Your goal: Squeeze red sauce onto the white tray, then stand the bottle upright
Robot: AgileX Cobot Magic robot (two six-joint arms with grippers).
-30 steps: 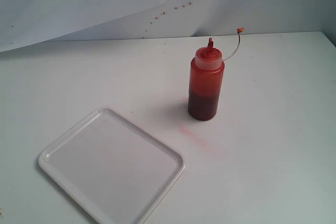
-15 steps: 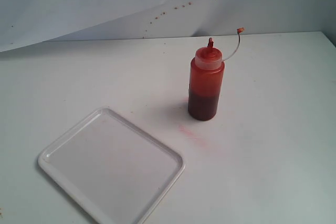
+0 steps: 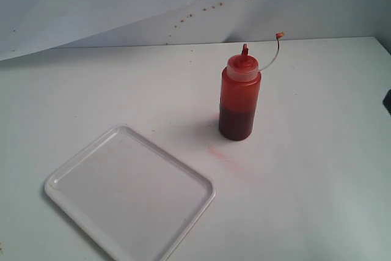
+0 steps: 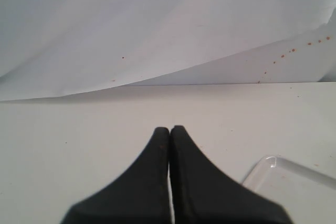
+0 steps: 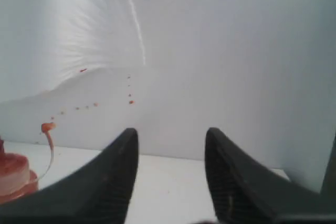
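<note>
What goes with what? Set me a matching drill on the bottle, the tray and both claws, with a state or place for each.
1. bottle
2. tray
3. left claw
4. right claw

A. open
B. stands upright
C. shut
D. lies flat, left of the bottle in the exterior view

Pairs: 1-B, 2-D, 3-C, 4-A

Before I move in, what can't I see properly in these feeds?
Exterior view: the white tray loses its near corner to the bottom edge.
Right wrist view: the bottle shows only its top; the frame edge cuts off the rest.
Exterior view: a dark sliver at the right edge, too small to identify.
</note>
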